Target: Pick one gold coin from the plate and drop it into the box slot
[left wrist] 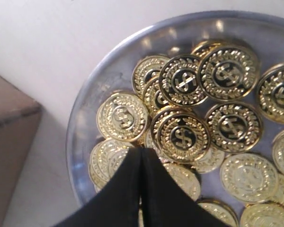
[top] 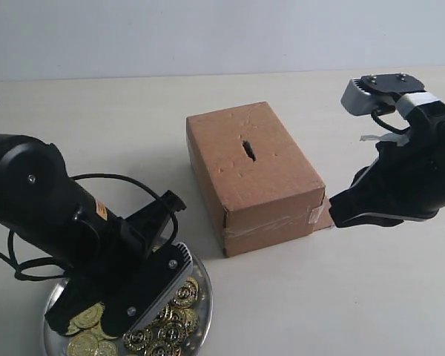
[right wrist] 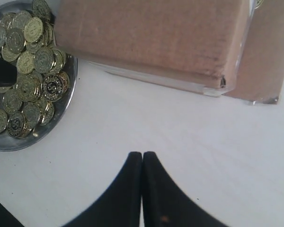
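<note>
The shiny silver plate (top: 206, 297) lies at the front left, holding several gold coins (top: 170, 326). My left gripper (top: 85, 322) is above the plate. In the left wrist view the left gripper (left wrist: 141, 150) is shut, its tips hovering above the coins (left wrist: 182, 135) inside the plate (left wrist: 85, 118); I see no coin held between them. The brown box (top: 256, 178) stands in the middle, with its dark slot (top: 249, 150) in the top face. My right gripper (top: 335, 211) hangs shut and empty beside the box's taped end, above bare table (right wrist: 142, 155).
Clear tape (top: 274, 222) and a protruding flap (top: 325, 219) mark the box's near end. The right wrist view shows the box (right wrist: 151, 33), the flap (right wrist: 265, 52) and the plate (right wrist: 19, 144). A box corner (left wrist: 9, 142) is close to the plate. The left arm's cable (top: 30, 271) loops beside it.
</note>
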